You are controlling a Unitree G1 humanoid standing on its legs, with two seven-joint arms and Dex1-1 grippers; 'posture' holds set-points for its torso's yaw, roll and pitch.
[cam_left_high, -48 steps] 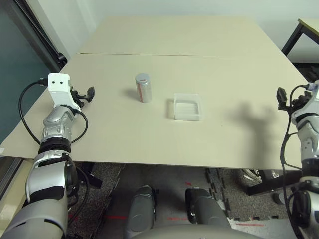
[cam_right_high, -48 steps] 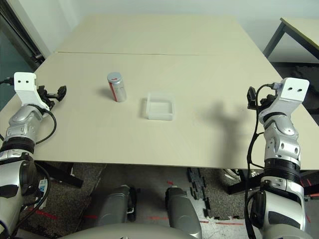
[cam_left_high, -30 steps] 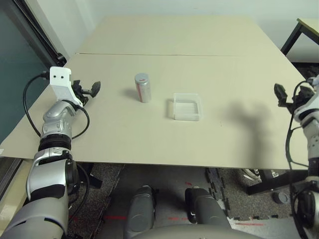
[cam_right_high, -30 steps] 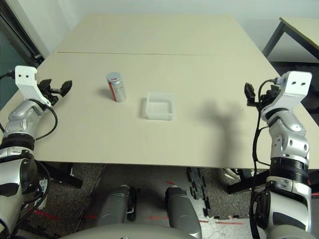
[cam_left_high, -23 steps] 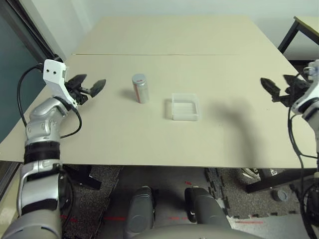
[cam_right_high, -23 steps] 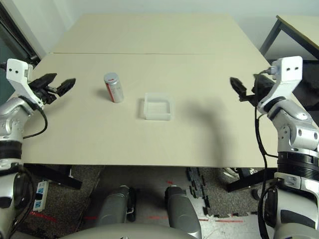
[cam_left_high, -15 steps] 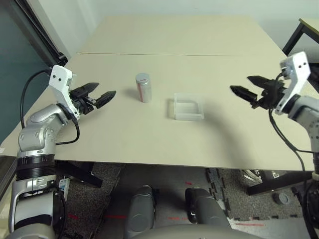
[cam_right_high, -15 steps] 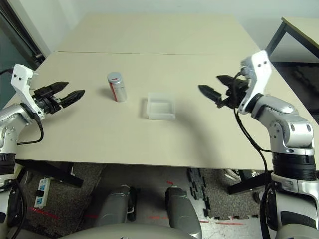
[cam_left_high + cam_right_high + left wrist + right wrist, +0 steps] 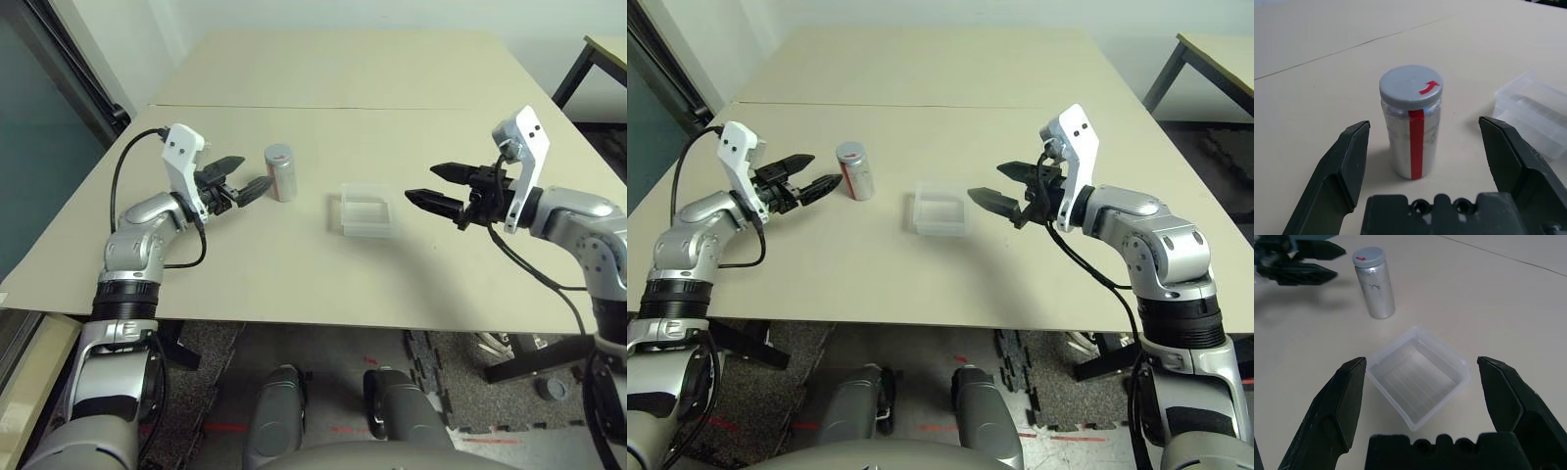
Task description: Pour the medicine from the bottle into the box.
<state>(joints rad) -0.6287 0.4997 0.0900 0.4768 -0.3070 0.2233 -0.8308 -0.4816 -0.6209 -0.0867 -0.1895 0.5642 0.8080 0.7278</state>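
On the worktop [image 9: 323, 264], seen from the head, the bottle [image 9: 279, 172] stands upright, capped, just left of the box [image 9: 368, 210]. The left claw [image 9: 238, 177] sits nearest it, spread wide and empty, with the bottle just off its tips. In the left wrist view the bottle rises straight ahead between both fingers [image 9: 1337, 171], untouched. In the right wrist view the right claw [image 9: 1420, 382], also wide and empty, faces the box.

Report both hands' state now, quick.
Left hand: open, holding nothing, bottle just ahead.
Right hand: open, holding nothing, near the box.
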